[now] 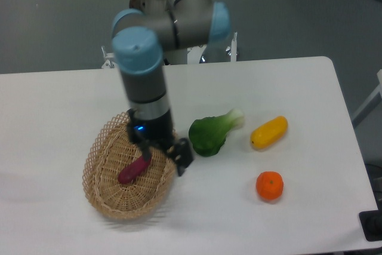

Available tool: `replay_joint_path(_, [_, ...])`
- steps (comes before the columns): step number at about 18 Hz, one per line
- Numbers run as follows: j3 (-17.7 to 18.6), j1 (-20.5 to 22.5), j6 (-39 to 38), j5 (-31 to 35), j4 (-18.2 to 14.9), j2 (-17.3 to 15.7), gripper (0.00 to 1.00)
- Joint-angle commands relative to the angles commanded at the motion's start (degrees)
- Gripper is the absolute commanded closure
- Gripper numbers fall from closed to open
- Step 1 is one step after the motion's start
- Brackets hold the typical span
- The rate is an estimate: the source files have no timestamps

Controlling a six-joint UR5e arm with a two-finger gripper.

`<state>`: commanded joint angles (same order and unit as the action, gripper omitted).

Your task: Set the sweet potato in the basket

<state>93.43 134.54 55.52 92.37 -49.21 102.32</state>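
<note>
**Sweet potato lying inside basket, gripper spread above it**

Work surface: a white table (59, 100) seen from a raised fixed viewpoint, with the arm (143, 58) descending from the rear edge.

Task items: the sweet potato (132, 170), a small magenta-purple tuber, lies on the woven floor of the basket (101, 198). It is tilted, its upper end toward the right rear and its lower end toward the left front. The basket, tan wicker with a looped rim, sits at the left front of the table.

Gripper: the gripper (162, 154) is positioned over the right rear part of the basket. Its two dark fingers stand apart: one finger (144, 149) is over the upper end of the sweet potato, the other (182, 154) is over the basket's right rim. Nothing is clamped between them. Whether the nearer finger actually touches the tuber cannot be determined.

Other items: a green bok choy (212, 134) lies just right of the basket, near the outer finger. A yellow oblong vegetable (269, 132) lies further right. A round orange fruit (270, 186) sits in front of the yellow vegetable, apart from it.
</note>
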Motion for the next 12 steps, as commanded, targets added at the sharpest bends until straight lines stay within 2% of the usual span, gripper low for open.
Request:
replay_joint_path(5, [-0.3,7.4,17.0,-0.3,-7.6,-3.9,0.00])
replay_joint_path(7, [-0.4,9.9,23.6,-0.3,-9.2,-4.8,0.00])
replay_joint_path(12, [-0.3,12.1,25.7,-0.6,-10.4,-5.3,0.00])
